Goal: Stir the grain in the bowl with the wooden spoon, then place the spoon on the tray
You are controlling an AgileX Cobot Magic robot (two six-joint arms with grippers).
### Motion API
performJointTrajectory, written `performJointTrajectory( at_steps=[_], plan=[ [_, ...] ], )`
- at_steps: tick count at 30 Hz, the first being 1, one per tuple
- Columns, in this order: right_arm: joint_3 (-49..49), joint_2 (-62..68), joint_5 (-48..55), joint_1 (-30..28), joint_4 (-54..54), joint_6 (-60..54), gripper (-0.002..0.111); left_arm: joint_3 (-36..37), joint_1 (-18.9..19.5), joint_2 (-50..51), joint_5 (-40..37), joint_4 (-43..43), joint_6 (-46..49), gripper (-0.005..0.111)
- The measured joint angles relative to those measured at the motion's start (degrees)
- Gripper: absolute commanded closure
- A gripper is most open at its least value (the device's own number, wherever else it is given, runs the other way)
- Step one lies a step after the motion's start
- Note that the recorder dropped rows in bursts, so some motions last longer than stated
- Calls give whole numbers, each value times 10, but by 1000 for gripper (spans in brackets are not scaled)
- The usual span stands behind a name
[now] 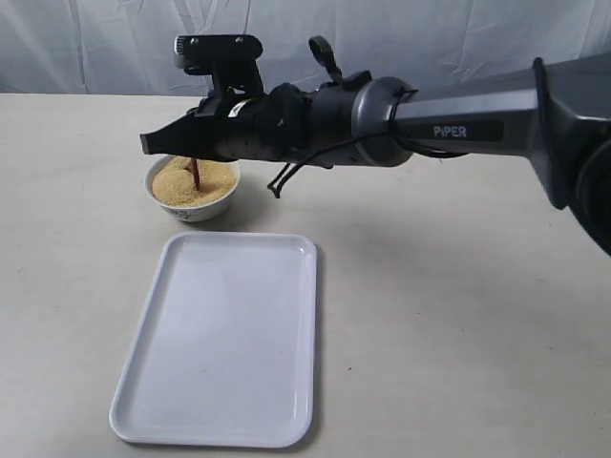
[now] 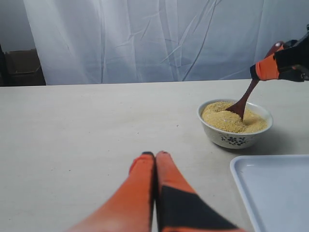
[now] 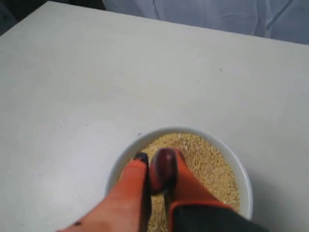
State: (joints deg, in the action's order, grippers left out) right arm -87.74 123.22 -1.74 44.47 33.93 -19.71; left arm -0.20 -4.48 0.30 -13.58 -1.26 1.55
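Reaching in from the right with the right gripper (image 1: 164, 142), stretching the arm low across the table (image 1: 449, 315); hovering just above the bowl (image 2: 234, 139); clamping firmly on the spoon (image 2: 244, 99), pinching the upper end of the handle between both orange fingers (image 3: 128, 186); holding it steeply tilted, scoop down, letting the handle's top poke out past the fingers; digging the scoop into the grain (image 2: 219, 118), burying the tip under the surface near the middle of the bowl; heaping sandy and yellow around the scoop, filling the bowl almost to the rim; showing a small dark pattern on the bowl's white outer side in the left wrist view.

Parking the left gripper (image 2: 155, 157) low over the table, well apart from the bowl; pressing its fingers together along their length, grasping nothing.

Spotting the tray (image 1: 220, 334) lying flat on the table just beside the bowl, on the near side in the exterior view, leaving a narrow gap between its rim and the bowl; holding the spoon over the bowl, apart from the tray.

Backing onto a creased white curtain (image 2: 145, 38) beyond the far edge of the table.
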Motion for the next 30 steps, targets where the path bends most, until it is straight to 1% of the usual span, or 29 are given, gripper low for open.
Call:
performJointTrajectory(
  at_steps=[5,10,15,20,25,30],
  plan=[
    [0,-25,1,-15,-8,-1,109,0,0,0,0,0,0,107],
    [0,-20,4,-29,-8,-1,109,0,0,0,0,0,0,107],
    [0,5,11,-27,-8,0,109,0,0,0,0,0,0,107],
    [0,12,11,-14,-8,0,109,0,0,0,0,0,0,107],
    [0,-4,17,-13,-13,0,109,0,0,0,0,0,0,107],
    [0,-32,22,-26,-29,-1,109,0,0,0,0,0,0,107]
  ],
)
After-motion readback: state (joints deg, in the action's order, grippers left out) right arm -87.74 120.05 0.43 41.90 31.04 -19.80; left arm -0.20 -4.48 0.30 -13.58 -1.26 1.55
